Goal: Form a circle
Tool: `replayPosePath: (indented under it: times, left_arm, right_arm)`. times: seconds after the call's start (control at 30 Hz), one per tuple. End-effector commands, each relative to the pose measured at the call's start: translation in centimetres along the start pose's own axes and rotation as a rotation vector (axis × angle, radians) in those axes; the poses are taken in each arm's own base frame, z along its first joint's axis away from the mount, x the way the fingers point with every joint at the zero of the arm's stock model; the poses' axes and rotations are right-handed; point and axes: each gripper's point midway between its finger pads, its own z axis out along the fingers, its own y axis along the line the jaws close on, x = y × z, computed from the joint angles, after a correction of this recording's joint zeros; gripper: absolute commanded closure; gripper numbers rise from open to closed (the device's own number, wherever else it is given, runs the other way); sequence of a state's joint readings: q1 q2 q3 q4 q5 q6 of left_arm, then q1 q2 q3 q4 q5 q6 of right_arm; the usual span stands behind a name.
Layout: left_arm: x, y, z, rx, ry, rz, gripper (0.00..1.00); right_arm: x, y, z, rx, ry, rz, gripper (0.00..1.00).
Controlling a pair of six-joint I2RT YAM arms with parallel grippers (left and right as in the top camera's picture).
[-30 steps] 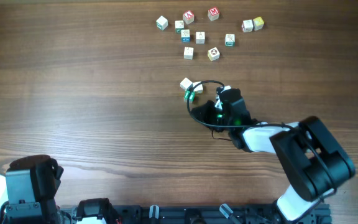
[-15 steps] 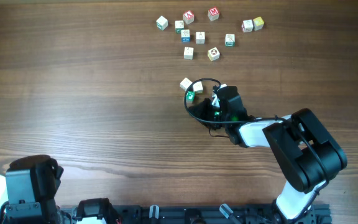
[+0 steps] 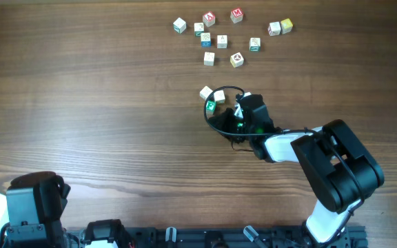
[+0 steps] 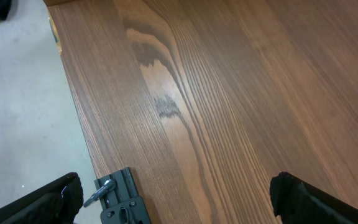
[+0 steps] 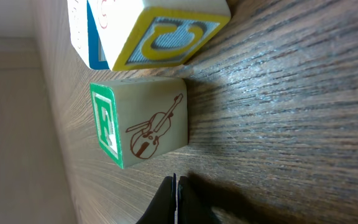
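Circle barely begun. You have cluster of three alphabet cubes (image 3: 216, 96) mid-tabletop (image 3: 81, 103), two pale and one green-faced, forming no ring yet. Loose cubes (image 3: 222, 41) lie scattered at far side, well apart from cluster. Right fingers (image 5: 174, 198) pressed together, holding nothing, just beside green-edged violin cube (image 5: 146, 127). Left fingers (image 4: 303, 198) spread wide, empty, at near left. Judgement: most of job left.

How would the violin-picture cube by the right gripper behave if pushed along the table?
The violin cube looks like rigid wood, so it should slide, not deform. Its flat face rests on the table, so rolling seems unlikely; an off-centre push might twist it. The yellow-edged cube right beside it would probably get shoved too.
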State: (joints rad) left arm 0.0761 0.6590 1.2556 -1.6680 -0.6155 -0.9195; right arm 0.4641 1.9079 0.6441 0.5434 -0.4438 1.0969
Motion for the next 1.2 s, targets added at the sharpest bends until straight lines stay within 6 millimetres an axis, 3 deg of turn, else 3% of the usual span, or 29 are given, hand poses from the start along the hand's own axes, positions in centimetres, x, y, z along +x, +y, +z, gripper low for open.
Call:
replayPosePath:
  times: [0.0,1.17]
  left_arm:
    - [-0.08,0.11,0.00,-0.004,-0.005,-0.019,0.00]
    - [-0.07,0.10,0.00,-0.004,-0.005,-0.019,0.00]
  right_arm:
    - [-0.21,-0.99,0.57,0.034,-0.014,0.011,0.95]
    - [-1.02,-0.62,0.66,0.036,-0.047,0.004,0.95]
